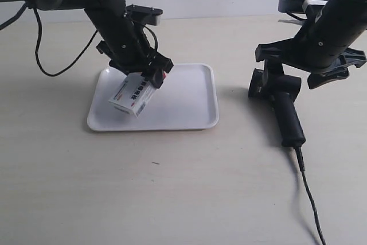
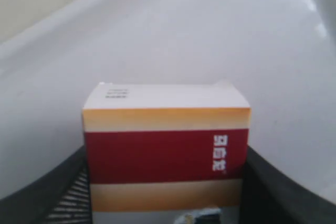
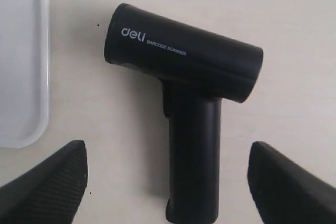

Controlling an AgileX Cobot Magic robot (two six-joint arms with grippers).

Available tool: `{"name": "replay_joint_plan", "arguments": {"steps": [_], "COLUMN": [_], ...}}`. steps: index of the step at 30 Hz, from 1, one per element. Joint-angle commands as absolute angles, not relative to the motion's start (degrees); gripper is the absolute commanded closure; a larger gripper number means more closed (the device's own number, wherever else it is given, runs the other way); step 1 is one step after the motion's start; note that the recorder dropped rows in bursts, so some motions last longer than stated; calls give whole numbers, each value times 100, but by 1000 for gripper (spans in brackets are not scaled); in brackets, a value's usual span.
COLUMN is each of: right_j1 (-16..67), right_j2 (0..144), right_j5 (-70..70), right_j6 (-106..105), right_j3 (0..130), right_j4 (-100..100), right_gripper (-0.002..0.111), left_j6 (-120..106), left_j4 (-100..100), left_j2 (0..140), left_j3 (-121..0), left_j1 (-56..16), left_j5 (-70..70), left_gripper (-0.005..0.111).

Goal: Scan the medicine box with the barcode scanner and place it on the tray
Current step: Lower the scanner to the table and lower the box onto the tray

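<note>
The medicine box [image 1: 133, 96], white with a dark red and orange end band [image 2: 165, 153], hangs tilted just over the white tray [image 1: 189, 98], its lower end close to or touching the tray floor [image 2: 173, 30]. My left gripper [image 1: 150, 76] is shut on the box, with a black finger on each side [image 2: 73, 192]. The black barcode scanner [image 3: 191, 98] lies flat on the table [image 1: 172, 187], to the right of the tray in the exterior view [image 1: 279, 104]. My right gripper [image 3: 165, 182] hovers above its handle, open wide, both fingers apart from it.
The scanner's thin black cable [image 1: 309, 199] runs from the handle toward the near table edge. A black cable [image 1: 57, 67] of the arm at the exterior view's left loops over the table behind the tray. The tray's rim [image 3: 42, 77] shows in the right wrist view.
</note>
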State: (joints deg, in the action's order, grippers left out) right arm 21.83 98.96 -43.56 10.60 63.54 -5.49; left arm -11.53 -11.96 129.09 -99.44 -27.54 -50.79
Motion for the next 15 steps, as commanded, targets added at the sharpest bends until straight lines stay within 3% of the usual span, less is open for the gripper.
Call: {"name": "replay_joint_plan", "arguments": {"steps": [1,15], "right_j1": [2152,2152], "right_j2": [9805,9805], "right_j5": [-4466,-4531], "right_j6": [1052,1052], "right_j3": [6397,6397], "right_j4": [-695,-695], "right_gripper": [29,29], "left_j6": [-1170,-1154], "left_j4": [-1285,-1295], "left_j2": [12909,13333], "left_j3": [-10302,-10656], "left_j1": [-2734,-2823], "left_j5": [-5042,-5387], "left_gripper": [107,107]}}
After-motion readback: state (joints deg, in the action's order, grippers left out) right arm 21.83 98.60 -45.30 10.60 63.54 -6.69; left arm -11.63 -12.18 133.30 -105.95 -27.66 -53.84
